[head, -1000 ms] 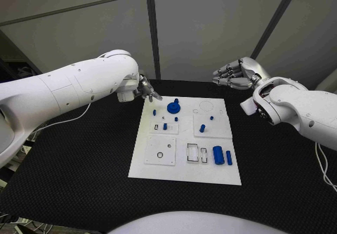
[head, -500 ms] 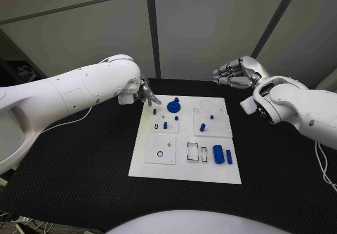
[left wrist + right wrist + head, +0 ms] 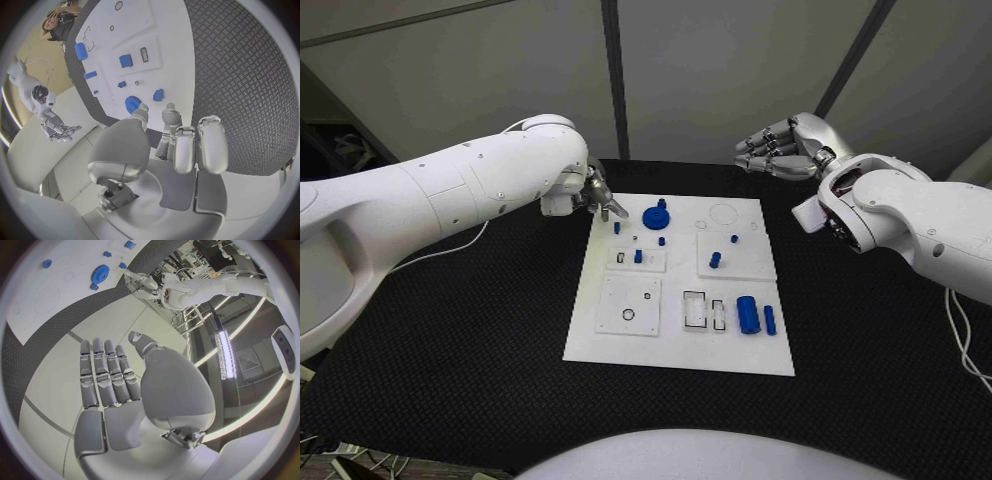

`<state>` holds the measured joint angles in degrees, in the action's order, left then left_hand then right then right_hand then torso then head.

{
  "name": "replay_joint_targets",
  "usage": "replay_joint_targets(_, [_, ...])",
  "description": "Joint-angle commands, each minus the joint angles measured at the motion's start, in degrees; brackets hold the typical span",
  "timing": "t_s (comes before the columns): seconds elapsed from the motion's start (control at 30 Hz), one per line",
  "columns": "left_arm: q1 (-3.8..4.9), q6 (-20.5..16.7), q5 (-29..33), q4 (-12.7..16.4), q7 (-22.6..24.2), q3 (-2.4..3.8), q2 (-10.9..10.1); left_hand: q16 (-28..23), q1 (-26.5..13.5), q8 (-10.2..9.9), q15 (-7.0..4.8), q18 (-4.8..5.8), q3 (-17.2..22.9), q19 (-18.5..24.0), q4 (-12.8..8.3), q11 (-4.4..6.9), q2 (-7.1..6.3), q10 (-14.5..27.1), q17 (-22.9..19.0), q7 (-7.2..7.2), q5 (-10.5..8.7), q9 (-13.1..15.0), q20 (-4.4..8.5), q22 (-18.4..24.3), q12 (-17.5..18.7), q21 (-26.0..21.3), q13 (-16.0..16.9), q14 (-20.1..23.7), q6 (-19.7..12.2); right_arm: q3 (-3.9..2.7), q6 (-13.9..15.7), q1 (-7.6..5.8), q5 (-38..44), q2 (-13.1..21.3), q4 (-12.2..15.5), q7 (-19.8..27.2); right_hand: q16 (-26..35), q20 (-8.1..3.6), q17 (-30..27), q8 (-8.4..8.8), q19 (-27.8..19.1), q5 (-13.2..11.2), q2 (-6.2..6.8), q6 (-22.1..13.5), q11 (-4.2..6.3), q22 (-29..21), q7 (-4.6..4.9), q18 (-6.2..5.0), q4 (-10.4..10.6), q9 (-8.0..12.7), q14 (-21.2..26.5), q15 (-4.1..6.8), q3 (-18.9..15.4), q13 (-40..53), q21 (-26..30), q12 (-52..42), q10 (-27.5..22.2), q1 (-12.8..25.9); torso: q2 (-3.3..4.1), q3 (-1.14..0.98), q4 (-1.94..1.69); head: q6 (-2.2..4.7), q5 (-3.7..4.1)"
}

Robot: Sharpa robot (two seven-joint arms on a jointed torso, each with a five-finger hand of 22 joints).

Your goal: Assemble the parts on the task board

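Note:
The white task board [image 3: 629, 340] lies mid-table. At its far end a round blue part [image 3: 656, 220] stands among several small blue pegs, such as one peg [image 3: 715, 260]. A blue cylinder [image 3: 749, 315] and a slim blue bar [image 3: 770, 320] lie near the board's right edge. My left hand [image 3: 596, 194] hovers at the board's far left corner, fingers stretched toward the round part [image 3: 133, 104] and holding nothing. My right hand [image 3: 783, 150] hangs raised beyond the far right corner, fingers straight side by side [image 3: 109, 377], holding nothing.
Black textured table [image 3: 459, 330] surrounds the board on all sides. Rectangular cut-outs [image 3: 695, 312] and a raised square plate with a ring hole [image 3: 630, 306] sit on the near half of the board. A grey wall stands close behind the table.
My left arm has swung a little inward and its hand has dipped slightly toward the board's far left corner. The right hand has barely moved.

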<state>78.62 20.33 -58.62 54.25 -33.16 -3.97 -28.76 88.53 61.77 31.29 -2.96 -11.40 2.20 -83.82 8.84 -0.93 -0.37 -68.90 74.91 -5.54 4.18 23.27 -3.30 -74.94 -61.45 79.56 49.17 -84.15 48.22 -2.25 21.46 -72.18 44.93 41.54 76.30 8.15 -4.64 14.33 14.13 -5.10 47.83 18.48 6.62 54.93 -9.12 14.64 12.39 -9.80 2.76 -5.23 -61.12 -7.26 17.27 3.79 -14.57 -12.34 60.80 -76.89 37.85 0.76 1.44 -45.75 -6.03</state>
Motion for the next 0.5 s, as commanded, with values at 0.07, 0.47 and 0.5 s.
replay_joint_targets(0.07, [0.0,1.8,-0.7,-0.1,0.6,0.01,0.1,-0.1,0.1,-0.2,0.4,8.33,-0.4,-0.4,0.0,-0.21,0.73,0.2,13.9,0.05,0.33,-0.1,-0.32,-1.1,-0.2,0.4,0.1,-5.4,0.5,-0.03,-0.3,-0.11,0.1,-0.1,0.1,0.3,0.3,-0.04,-0.1,0.3,0.4,0.2,-0.23,0.1,-0.22,-0.1,0.49,-0.66,0.1,0.0,-0.1,-0.35,-0.4,-0.1,0.3,0.2,0.0,0.5,-0.02,-0.03,-0.06,-0.03,0.01])
replay_joint_targets(0.47, [-0.53,2.3,-0.7,-0.1,0.9,-0.11,0.4,-0.1,0.7,-0.2,0.34,8.4,-0.6,-0.5,-0.1,-0.1,1.32,0.0,13.9,0.19,0.34,-0.4,-0.31,-1.5,-0.5,0.6,0.1,-5.4,1.5,-0.03,-0.3,-0.11,0.1,-0.1,0.2,0.3,0.3,-0.04,-0.1,0.3,0.4,0.2,-0.23,0.1,-0.22,-0.1,0.49,-0.66,0.1,0.0,-0.1,-0.35,-0.4,-0.1,0.3,0.2,0.0,0.5,0.01,-0.02,0.0,-0.17,0.15])
replay_joint_targets(0.5, [-0.54,2.2,-0.7,-0.1,0.9,-0.12,0.4,-0.1,0.7,-0.2,0.34,8.4,-0.6,-0.5,-0.1,-0.1,1.33,0.0,13.9,0.19,0.34,-0.4,-0.31,-1.4,-0.5,0.6,0.1,-5.4,1.5,-0.03,-0.3,-0.11,0.1,-0.1,0.2,0.3,0.3,-0.04,-0.1,0.3,0.4,0.2,-0.23,0.1,-0.22,-0.1,0.49,-0.66,0.1,0.0,-0.1,-0.35,-0.4,-0.1,0.3,0.2,0.0,0.5,-0.01,-0.03,-0.01,-0.19,0.16])
